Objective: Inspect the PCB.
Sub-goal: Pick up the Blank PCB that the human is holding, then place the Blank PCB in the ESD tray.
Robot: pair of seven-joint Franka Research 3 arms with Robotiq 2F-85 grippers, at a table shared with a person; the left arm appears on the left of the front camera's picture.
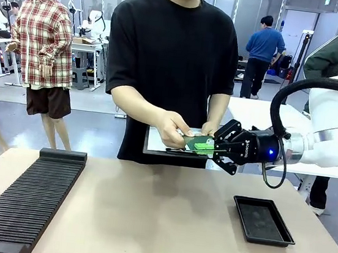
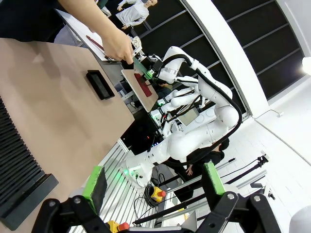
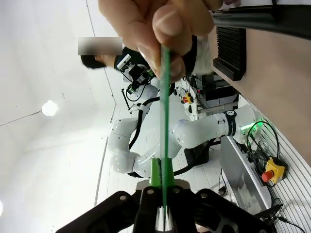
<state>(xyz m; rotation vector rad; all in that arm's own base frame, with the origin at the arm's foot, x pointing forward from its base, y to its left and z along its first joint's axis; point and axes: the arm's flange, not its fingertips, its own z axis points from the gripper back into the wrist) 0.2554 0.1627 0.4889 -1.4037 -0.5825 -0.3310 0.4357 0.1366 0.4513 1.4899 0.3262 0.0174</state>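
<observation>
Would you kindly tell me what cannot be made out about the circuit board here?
- Front view: the person's hand and the right pincer cover much of the circuit board; its parts too small.
- Right wrist view: the board shows edge-on, faces hidden.
- Left wrist view: the board is far off, tiny.
- Front view: the hand hides part of the paper; writing unreadable.

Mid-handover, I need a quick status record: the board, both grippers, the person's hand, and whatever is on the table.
PCB: in the air over the table's far edge, held at both ends
right gripper: shut on the PCB's end nearest its arm
person's hand: fingers pinching the PCB's other end
left gripper: open, holding nothing
clipboard: in the person's other hand, behind the PCB
black tray: on the table, robot's right side
black slotted rack: on the table, robot's left side
</observation>
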